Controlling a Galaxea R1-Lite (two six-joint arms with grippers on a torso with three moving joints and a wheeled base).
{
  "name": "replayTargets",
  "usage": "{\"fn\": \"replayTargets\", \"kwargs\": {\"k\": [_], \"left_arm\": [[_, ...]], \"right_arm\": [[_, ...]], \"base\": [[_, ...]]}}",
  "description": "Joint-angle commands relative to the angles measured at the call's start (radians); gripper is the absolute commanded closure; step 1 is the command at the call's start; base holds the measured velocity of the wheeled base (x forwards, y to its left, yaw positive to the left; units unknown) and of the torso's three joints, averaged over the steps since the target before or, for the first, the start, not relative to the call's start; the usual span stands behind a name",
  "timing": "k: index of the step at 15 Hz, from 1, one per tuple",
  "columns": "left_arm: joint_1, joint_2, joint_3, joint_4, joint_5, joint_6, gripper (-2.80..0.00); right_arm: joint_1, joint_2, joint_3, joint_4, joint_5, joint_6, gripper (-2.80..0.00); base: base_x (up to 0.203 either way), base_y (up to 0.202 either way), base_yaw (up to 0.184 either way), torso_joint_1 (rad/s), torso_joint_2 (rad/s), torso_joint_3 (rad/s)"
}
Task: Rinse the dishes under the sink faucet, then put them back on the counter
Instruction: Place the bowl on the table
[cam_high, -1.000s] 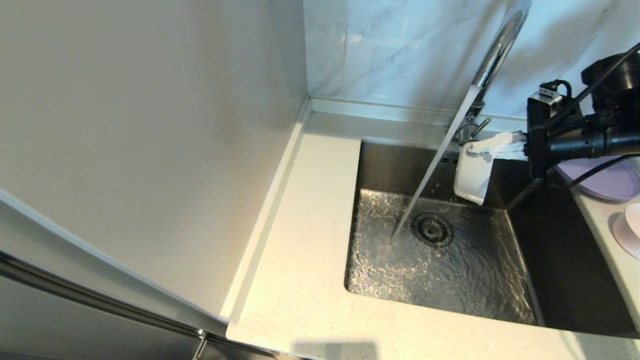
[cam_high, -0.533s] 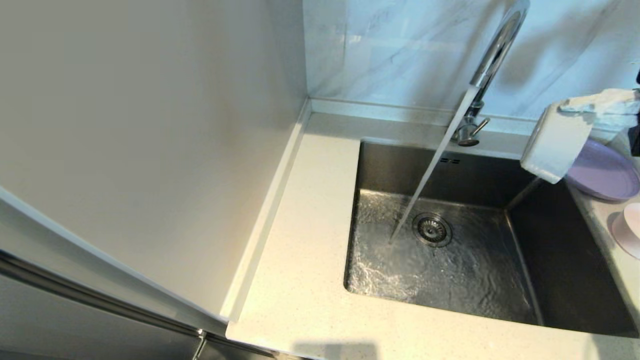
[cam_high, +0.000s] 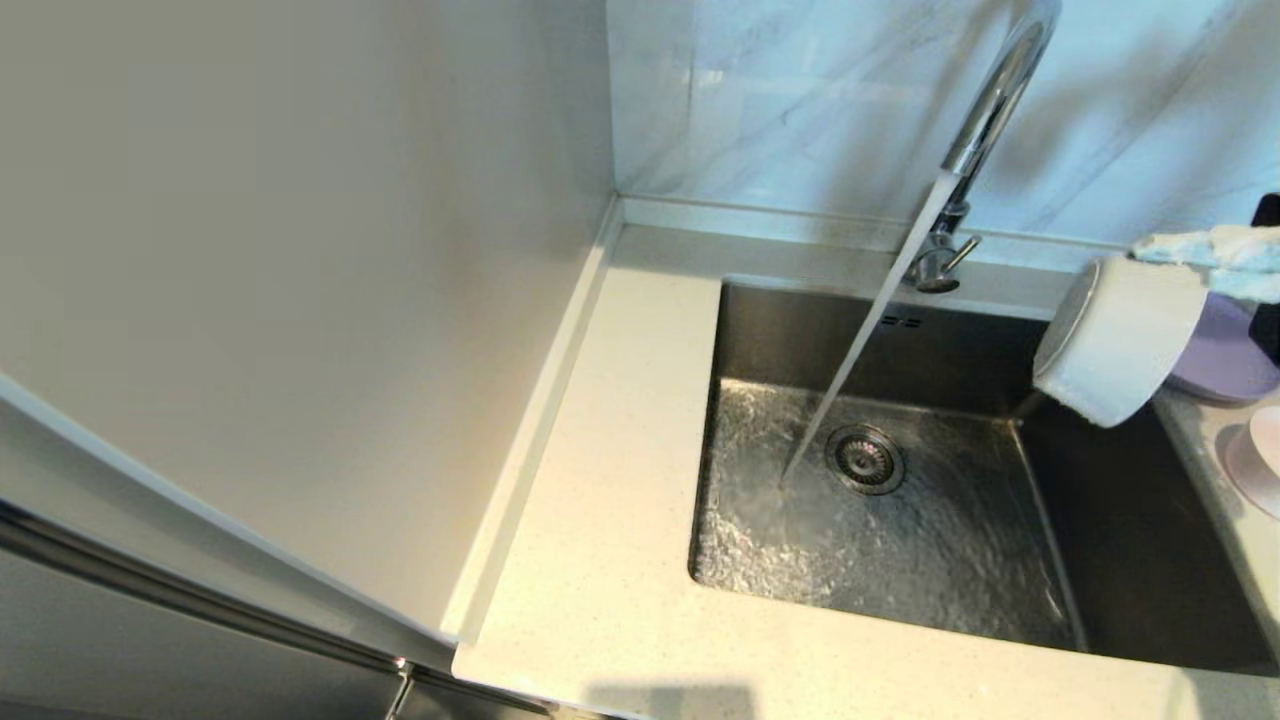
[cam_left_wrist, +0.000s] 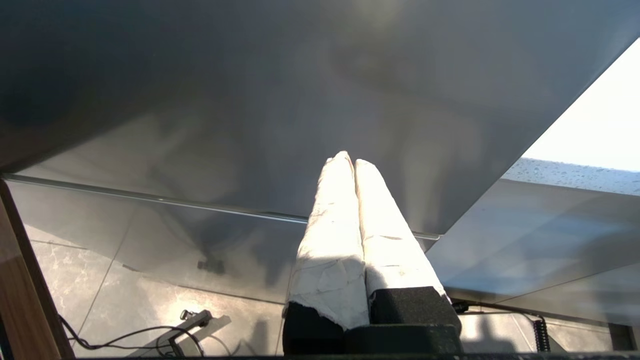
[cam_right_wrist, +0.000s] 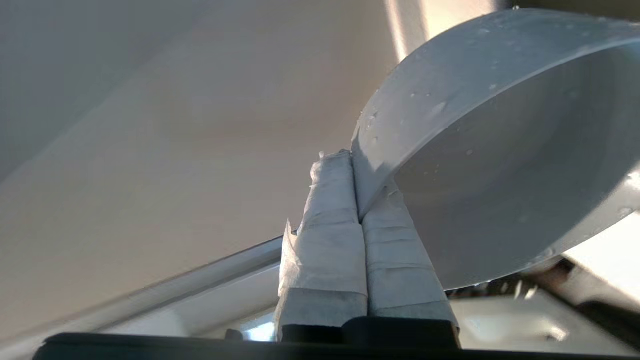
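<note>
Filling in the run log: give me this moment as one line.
right pincer: shut on white bowl rim, tilted over sink right edge | faucet: running | left pincer: shut, parked

From the head we look down on the sink (cam_high: 880, 520). Our right wrist view sits close behind the white bowl (cam_right_wrist: 490, 150), shared with the head view; our left wrist view faces elsewhere.

The right end effector (cam_high: 1150, 255) reaches in from the far right, its taped fingers (cam_right_wrist: 345, 235) pinched together on the rim of the white bowl (cam_high: 1120, 340), holding it tilted. The left end effector (cam_left_wrist: 352, 162) hangs with its fingers pressed together, holding nothing.
</note>
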Motion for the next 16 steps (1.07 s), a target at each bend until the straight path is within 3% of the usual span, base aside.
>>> {"fn": "replayTargets", "kwargs": {"k": [1,3,4,7,9,10,11,12,13,14,16], "left_arm": [[0.000,0.000,0.000,0.000,-0.001,0.000,0.00],[0.000,0.000,0.000,0.000,0.001,0.000,0.00],[0.000,0.000,0.000,0.000,0.000,0.000,0.00],[0.000,0.000,0.000,0.000,0.001,0.000,0.00],[0.000,0.000,0.000,0.000,0.001,0.000,0.00],[0.000,0.000,0.000,0.000,0.000,0.000,0.00],[0.000,0.000,0.000,0.000,0.001,0.000,0.00],[0.000,0.000,0.000,0.000,-0.001,0.000,0.00],[0.000,0.000,0.000,0.000,0.001,0.000,0.00],[0.000,0.000,0.000,0.000,0.000,0.000,0.00],[0.000,0.000,0.000,0.000,-0.001,0.000,0.00]], "right_arm": [[-0.016,0.012,-0.267,-0.009,0.014,0.031,0.00],[-0.026,0.014,-0.412,-0.022,0.015,0.039,0.00],[-0.028,0.011,-0.422,-0.026,0.011,0.034,0.00],[-0.035,-0.003,-0.254,-0.015,-0.022,0.011,0.00],[-0.022,0.003,-0.243,0.036,-0.119,0.002,0.00],[0.008,0.010,-0.299,0.078,-0.240,-0.022,0.00],[0.050,0.017,-0.350,0.144,-0.428,-0.074,0.00],[0.102,0.022,-0.382,0.254,-0.663,-0.176,0.00],[0.145,0.024,-0.399,0.367,-0.866,-0.328,0.00],[0.174,0.019,-0.404,0.443,-1.001,-0.495,0.00],[0.194,-0.010,-0.398,0.509,-1.093,-0.768,0.00]], "base": [[0.000,0.000,0.000,0.000,0.00,0.000],[0.000,0.000,0.000,0.000,0.00,0.000],[0.000,0.000,0.000,0.000,0.00,0.000],[0.000,0.000,0.000,0.000,0.00,0.000],[0.000,0.000,0.000,0.000,0.00,0.000],[0.000,0.000,0.000,0.000,0.00,0.000],[0.000,0.000,0.000,0.000,0.00,0.000],[0.000,0.000,0.000,0.000,0.00,0.000],[0.000,0.000,0.000,0.000,0.00,0.000],[0.000,0.000,0.000,0.000,0.00,0.000],[0.000,0.000,0.000,0.000,0.00,0.000]]}}
